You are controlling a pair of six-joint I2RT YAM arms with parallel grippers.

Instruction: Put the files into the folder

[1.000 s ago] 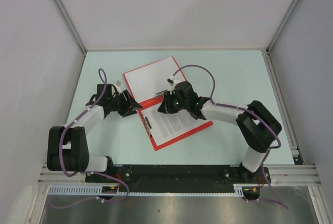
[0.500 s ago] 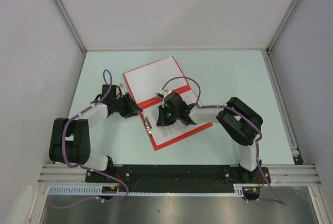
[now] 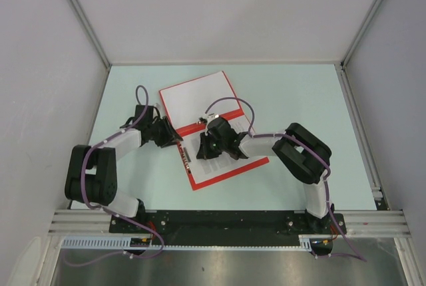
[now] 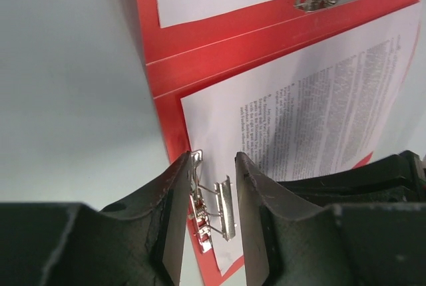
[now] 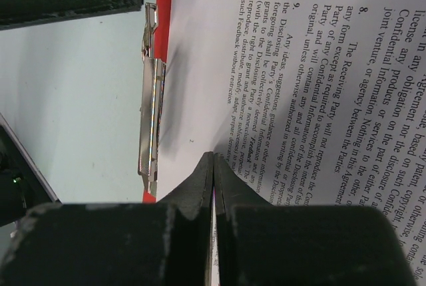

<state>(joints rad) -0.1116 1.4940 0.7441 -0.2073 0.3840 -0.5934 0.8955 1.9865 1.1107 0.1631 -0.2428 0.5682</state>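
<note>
The files (image 5: 319, 66) are now pressed down by the right gripper (image 5: 213, 156), jaws shut; the left gripper (image 4: 213, 161), jaws open, closes around the clip (image 4: 224, 206).

Clip (image 4: 223, 206) between left jaws, right arm (image 3: 263, 143) over folder (image 4: 200, 46)

On the files (image 5: 319, 66), just right of the metal clip (image 5: 150, 100), clause numbers "8." and "9." are read, with "The Receiving Party" and "Any ideas, suggestions, guidance".

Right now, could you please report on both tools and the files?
Left tool open, straddling the metal clip. Right tool shut, tips at the files. Files lie inside the open folder. Nothing else in the way.
</note>
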